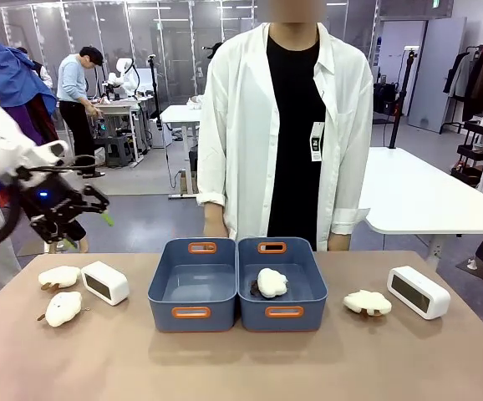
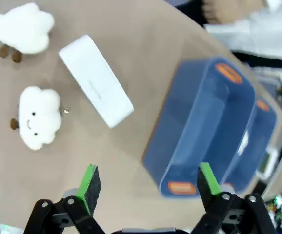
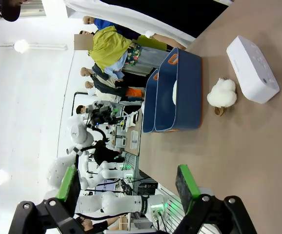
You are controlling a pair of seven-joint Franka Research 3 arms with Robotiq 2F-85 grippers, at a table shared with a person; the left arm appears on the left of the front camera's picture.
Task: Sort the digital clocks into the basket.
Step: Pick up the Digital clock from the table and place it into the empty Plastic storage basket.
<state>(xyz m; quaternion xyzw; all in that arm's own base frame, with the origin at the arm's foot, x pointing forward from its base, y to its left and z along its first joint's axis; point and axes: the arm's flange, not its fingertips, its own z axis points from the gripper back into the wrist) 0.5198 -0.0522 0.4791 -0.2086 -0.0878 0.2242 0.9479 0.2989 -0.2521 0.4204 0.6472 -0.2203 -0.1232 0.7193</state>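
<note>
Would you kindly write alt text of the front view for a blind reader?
The left clock and right clock lie on the table, outside the joined left basket and right basket; the latter holds a cloud plush. A person stands behind; the open left gripper hovers at left.

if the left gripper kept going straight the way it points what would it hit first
Probably the bare table, in the gap between the digital clock and the basket. Depth is unclear, so the open left gripper might clip the clock's end.
</note>
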